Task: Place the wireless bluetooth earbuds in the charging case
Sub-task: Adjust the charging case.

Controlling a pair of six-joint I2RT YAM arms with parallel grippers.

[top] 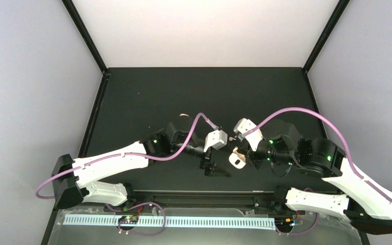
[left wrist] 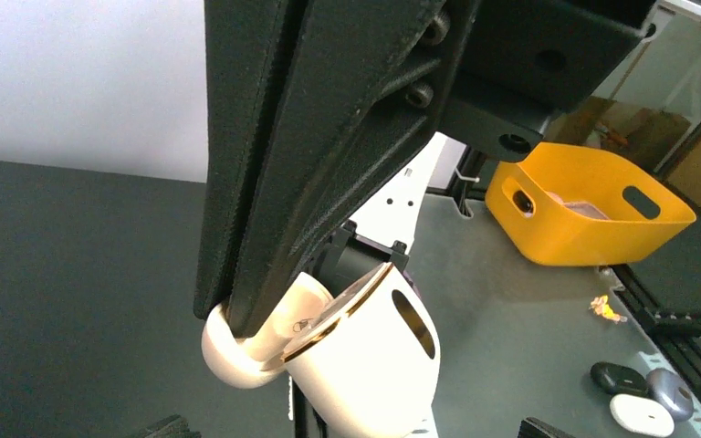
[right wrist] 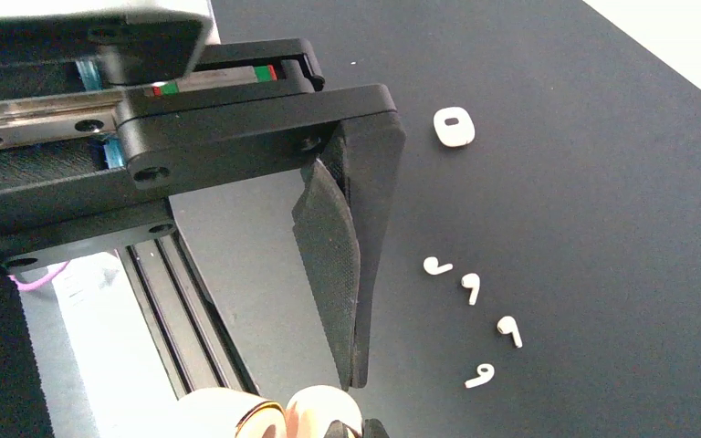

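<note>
The charging case (left wrist: 374,360) is cream-white with a gold rim, and its lid (left wrist: 233,356) is flipped open. My right gripper (left wrist: 237,321) is shut on that lid, one finger inside it and one outside. In the right wrist view its closed fingertips (right wrist: 356,376) end on the lid (right wrist: 324,409). My left gripper (left wrist: 356,429) is open, and only its two tips show at the bottom corners, either side of the case body. From above, the case (top: 237,159) sits between the left gripper (top: 214,168) and the right gripper (top: 248,154). Several earbuds (right wrist: 472,287) lie loose on the black mat.
A second small white case (right wrist: 455,127) lies on the mat beyond the earbuds. A black rail (right wrist: 164,301) runs along the near table edge. Off the table to the right stand a yellow bin (left wrist: 593,205) and some earbud cases (left wrist: 634,401).
</note>
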